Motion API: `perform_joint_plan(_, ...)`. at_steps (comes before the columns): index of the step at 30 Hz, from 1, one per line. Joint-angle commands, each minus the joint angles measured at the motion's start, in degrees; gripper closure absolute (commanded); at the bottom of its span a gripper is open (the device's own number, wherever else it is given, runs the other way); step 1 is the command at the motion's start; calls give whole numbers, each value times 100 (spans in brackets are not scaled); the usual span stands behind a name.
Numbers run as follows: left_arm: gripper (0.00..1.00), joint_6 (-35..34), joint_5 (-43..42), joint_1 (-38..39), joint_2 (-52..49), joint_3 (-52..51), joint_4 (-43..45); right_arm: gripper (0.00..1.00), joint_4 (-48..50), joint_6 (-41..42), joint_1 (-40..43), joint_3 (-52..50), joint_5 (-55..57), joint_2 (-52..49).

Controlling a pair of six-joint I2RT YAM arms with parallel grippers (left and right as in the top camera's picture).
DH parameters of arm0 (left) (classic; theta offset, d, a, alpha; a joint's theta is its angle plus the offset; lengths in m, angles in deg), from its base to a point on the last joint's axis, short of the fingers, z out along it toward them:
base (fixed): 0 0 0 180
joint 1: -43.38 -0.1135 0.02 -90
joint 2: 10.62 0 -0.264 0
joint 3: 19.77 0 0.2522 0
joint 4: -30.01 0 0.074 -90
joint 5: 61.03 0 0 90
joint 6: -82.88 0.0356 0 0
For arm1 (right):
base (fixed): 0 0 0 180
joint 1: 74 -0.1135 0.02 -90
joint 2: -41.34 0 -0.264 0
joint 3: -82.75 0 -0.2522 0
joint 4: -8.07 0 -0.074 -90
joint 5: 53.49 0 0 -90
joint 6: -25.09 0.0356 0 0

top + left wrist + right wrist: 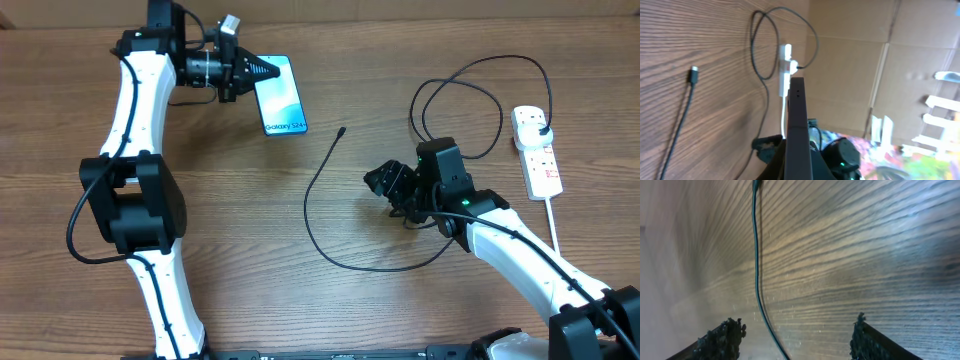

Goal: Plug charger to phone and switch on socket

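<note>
Over the table (230,200), the left claw (260,70) pinches the phone (282,95) by one edge, so it could slip before the spread right claw (388,190) fetches the charger (756,255).

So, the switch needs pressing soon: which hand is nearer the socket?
Right. The right hand is open, some way left of the socket; the left hand is far across, holding the phone.

Looks like a robotics lab or test bench, not a home. Shown by 2 machines at work: a left white-and-black jointed robot arm (133,95) and a matching right arm (520,255), set at a brown wood-grain table (300,310) screened behind by plain brown cardboard sheets (850,65). Beyond those, in the left wrist view, blurred bright clutter (910,160), too smeared to name.
</note>
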Motion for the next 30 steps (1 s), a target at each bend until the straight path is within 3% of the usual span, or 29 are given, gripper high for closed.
perform_joint_plan(1,96,181,-695,-76,278,92,-72,30,-146,-345,37,214,-269,-17)
perform_joint_plan(11,96,179,-767,-81,278,92,-280,45,-1582,-667,37,1646,-116,-271)
perform_joint_plan(15,96,179,-763,-81,278,92,-280,46,-1908,-695,35,2310,-111,-605)
perform_joint_plan(30,96,179,-763,-74,278,92,-280,53,-2483,-348,31,4778,-315,-3036)
